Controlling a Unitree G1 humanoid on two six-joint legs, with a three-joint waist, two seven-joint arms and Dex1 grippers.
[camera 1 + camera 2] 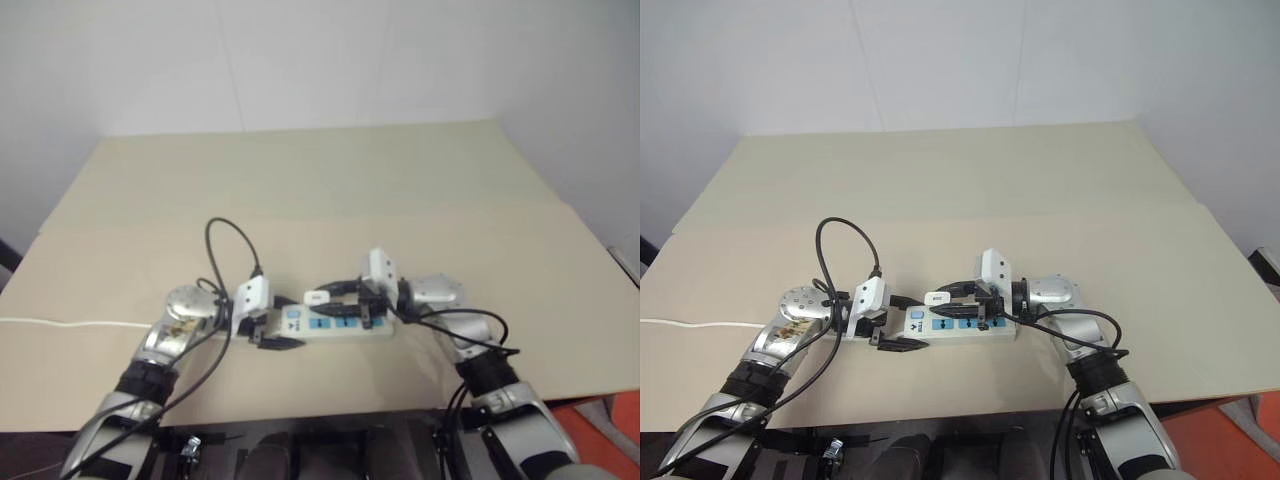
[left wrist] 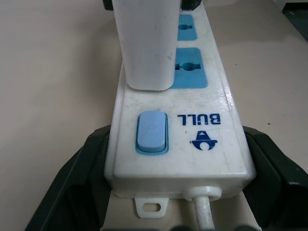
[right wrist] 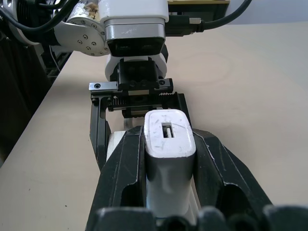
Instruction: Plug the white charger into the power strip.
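Left hand (image 1: 902, 328) clamps power strip (image 2: 178, 144); right hand (image 3: 168, 144) grips white charger (image 3: 168, 159) above it.

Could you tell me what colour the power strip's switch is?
Light blue switch, clearest in the left wrist view.

The power strip (image 1: 335, 323), a long white bar with blue socket panels and a blue switch, lies flat near the desk's near edge. The white charger (image 2: 146, 43), boxy and smooth, stands over its first socket panel beside the switch.
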